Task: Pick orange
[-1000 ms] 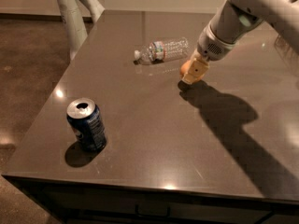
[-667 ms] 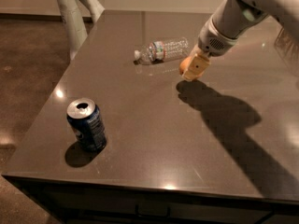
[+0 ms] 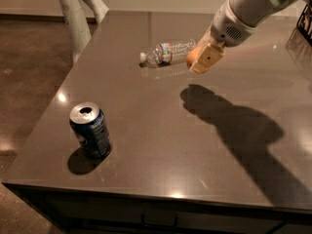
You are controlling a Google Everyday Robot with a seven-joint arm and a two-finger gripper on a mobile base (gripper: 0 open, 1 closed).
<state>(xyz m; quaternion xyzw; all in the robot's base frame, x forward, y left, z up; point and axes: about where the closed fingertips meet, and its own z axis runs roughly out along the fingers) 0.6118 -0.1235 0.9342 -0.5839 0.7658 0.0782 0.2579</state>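
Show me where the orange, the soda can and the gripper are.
orange [image 3: 191,58], camera view: its exposed left side.
soda can [image 3: 92,133], camera view: middle of its blue wall.
gripper [image 3: 200,65], camera view: midway between its tips, above the table [image 3: 146,179], gripping the orange.

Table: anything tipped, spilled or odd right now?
Only the water bottle lies on its side on the table; no spill shows. The soda can stands upright. The gripper hangs above, beside the bottle, shut on the orange.

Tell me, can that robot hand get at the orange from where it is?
Probably yes; it looks to be there already. The hand hangs above the table beside the lying bottle, seemingly closed on the orange, and nothing stands between them.
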